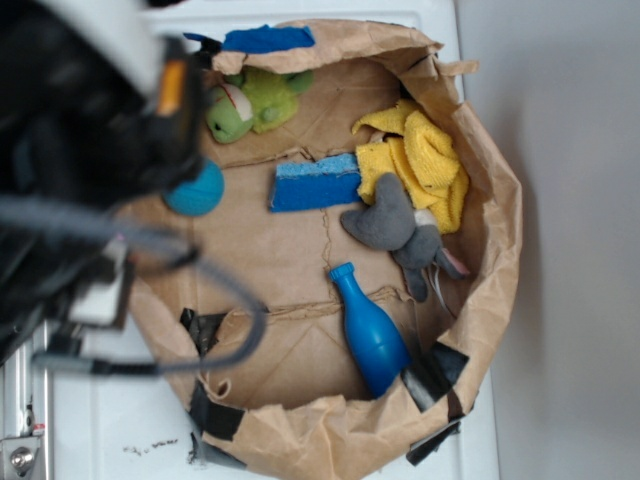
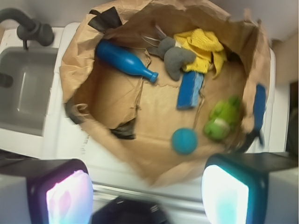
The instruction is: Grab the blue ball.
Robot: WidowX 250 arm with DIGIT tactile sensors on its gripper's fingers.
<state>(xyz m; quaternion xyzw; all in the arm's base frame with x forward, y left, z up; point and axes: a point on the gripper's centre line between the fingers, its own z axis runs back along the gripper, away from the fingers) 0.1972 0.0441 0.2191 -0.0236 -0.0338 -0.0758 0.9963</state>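
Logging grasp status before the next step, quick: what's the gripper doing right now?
Gripper: open and empty; the blue ball lies loose on the brown paper ahead of it.

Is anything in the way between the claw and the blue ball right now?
Nothing visible. In the wrist view the open claw looks down on the blue ball, which lies alone on the brown paper. The green plush sits beside it, apart.

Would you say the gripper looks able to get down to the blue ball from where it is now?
Probably yes. The blue ball lies alone on bare paper, apart from the green plush and the sponge, and the open gripper has nothing between it and the ball.
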